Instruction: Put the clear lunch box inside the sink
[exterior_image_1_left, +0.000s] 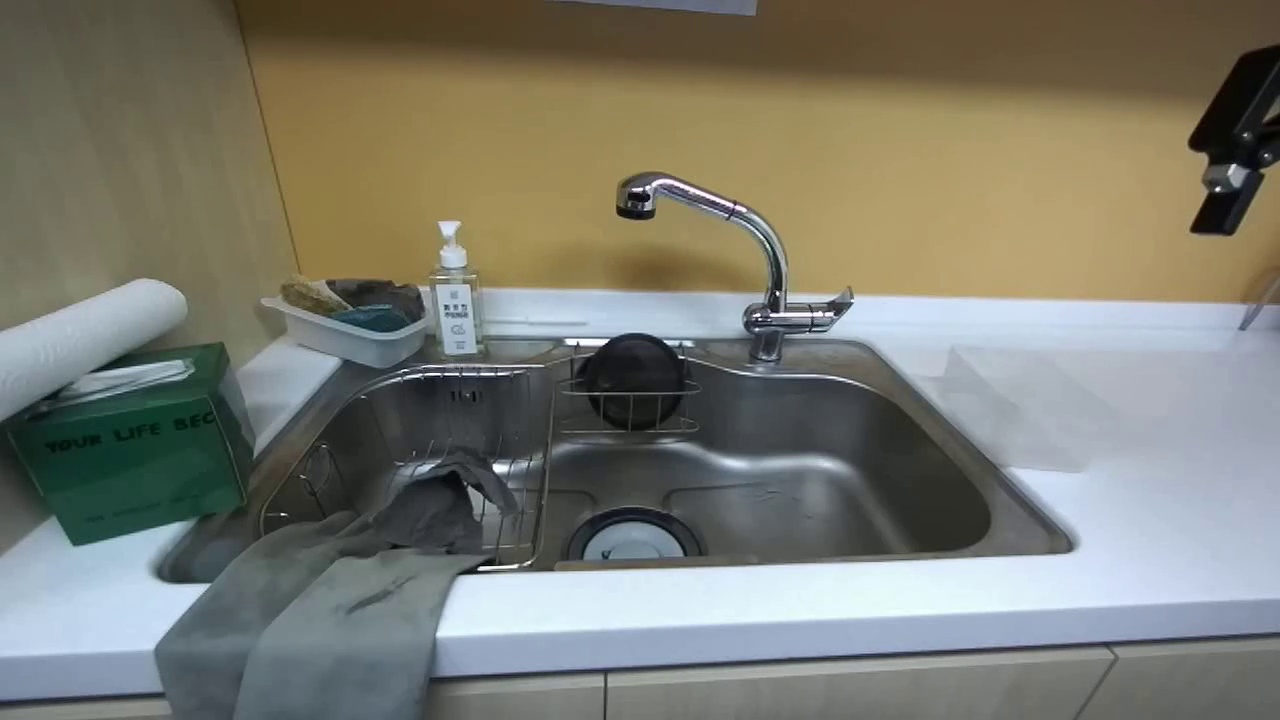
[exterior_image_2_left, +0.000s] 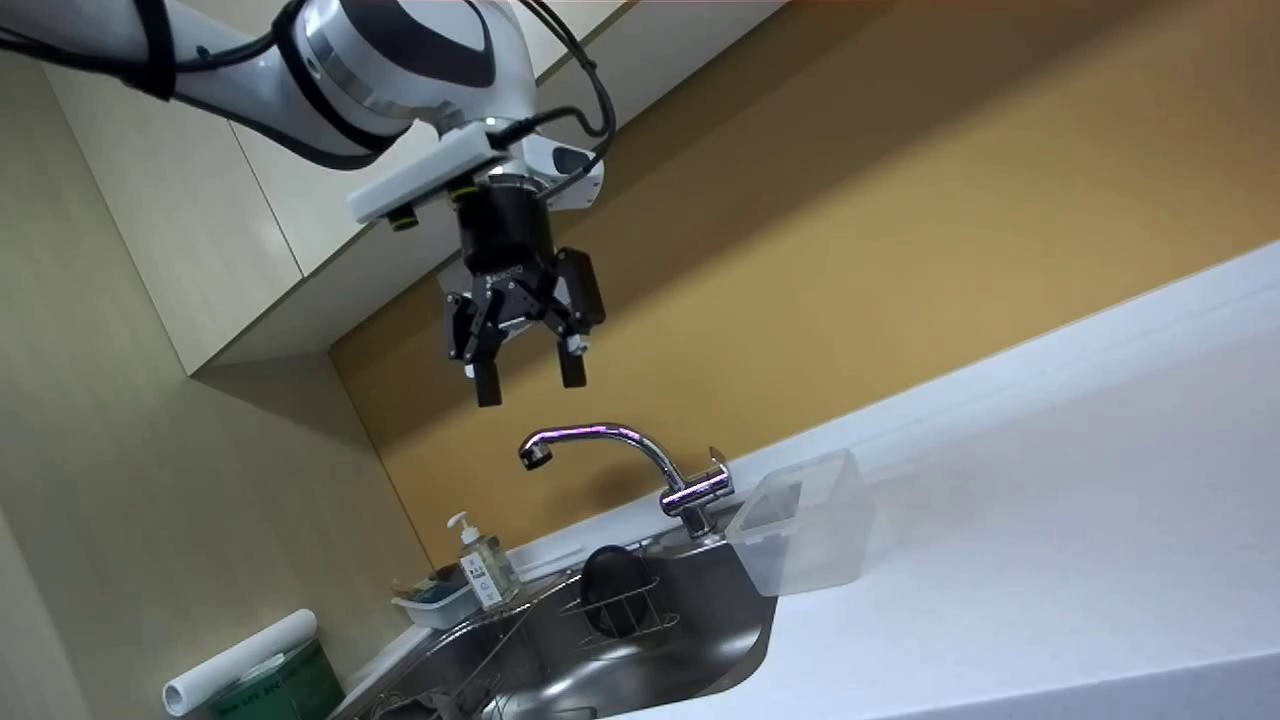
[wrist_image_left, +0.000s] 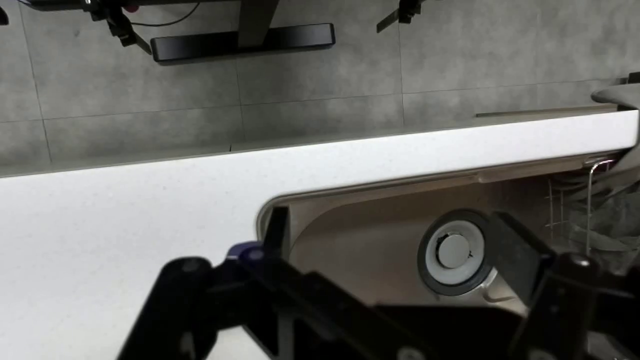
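One clear lunch box (exterior_image_2_left: 815, 545) on the counter (exterior_image_1_left: 1180, 530), just beside the sink (exterior_image_1_left: 820, 500), faucet (exterior_image_1_left: 776, 268) near; gripper (exterior_image_2_left: 531, 384) hangs above faucet height, spread and holding nothing. Transparent walls look hard to judge by eye, so a descent slightly off could shove the box rather than straddle a wall. Carried too low, it might clip the faucet.

Exterior views face the wall (exterior_image_1_left: 850, 130), wrist view down; all 3 share the sink (exterior_image_1_left: 740, 475)
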